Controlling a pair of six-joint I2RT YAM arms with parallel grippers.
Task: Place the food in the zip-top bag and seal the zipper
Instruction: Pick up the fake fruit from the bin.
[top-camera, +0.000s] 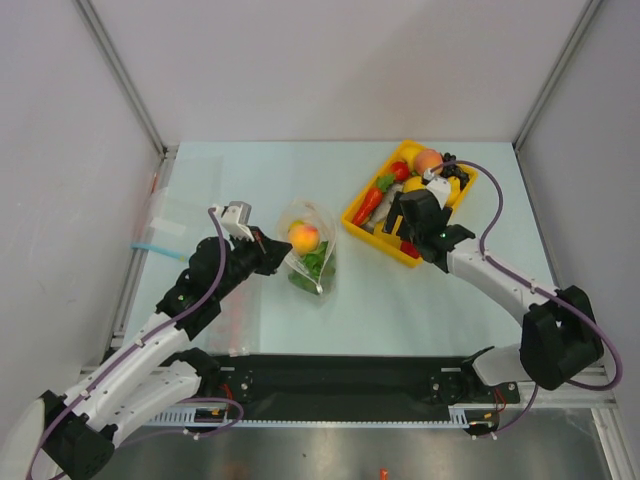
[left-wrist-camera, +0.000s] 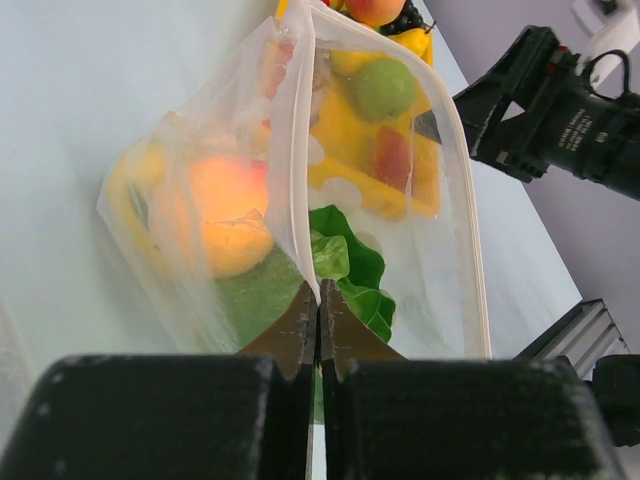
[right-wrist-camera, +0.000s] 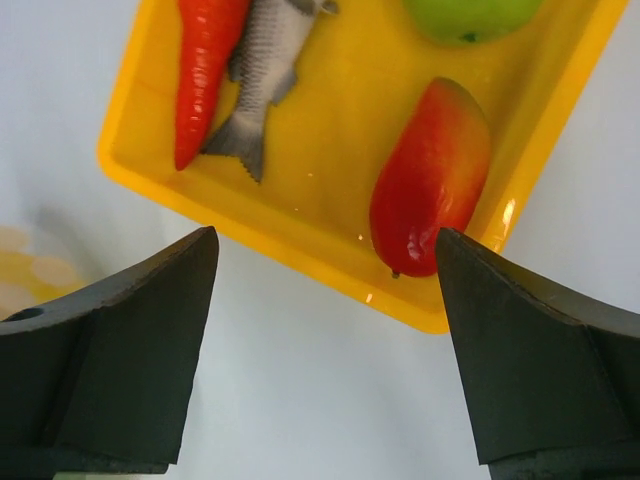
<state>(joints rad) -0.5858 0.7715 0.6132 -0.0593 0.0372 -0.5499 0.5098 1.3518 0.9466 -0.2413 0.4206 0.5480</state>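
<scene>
At mid-counter (top-camera: 430, 300), your left gripper (left-wrist-camera: 318, 300) has its jaws clenched on the zipper (left-wrist-camera: 297, 150) of the bag (left-wrist-camera: 160, 170), which holds a peach (left-wrist-camera: 225, 215) and lettuce (left-wrist-camera: 355, 275). Your right gripper (right-wrist-camera: 325, 240) hangs over the yellow tray (right-wrist-camera: 330, 130), jaws spread wide, gripping nothing, with a mango (right-wrist-camera: 430, 180) below them.

My left arm (top-camera: 150, 340) is bent at the elbow and reaches forward and in toward the middle. My left gripper (left-wrist-camera: 318, 300) has its two fingers (left-wrist-camera: 290, 335) pressed tight together, pinching the edge of the bag (left-wrist-camera: 430, 260). My right arm (top-camera: 500, 285) reaches forward and to the left. My right gripper (right-wrist-camera: 325, 240) points down, spread wide apart, holding nothing.
</scene>
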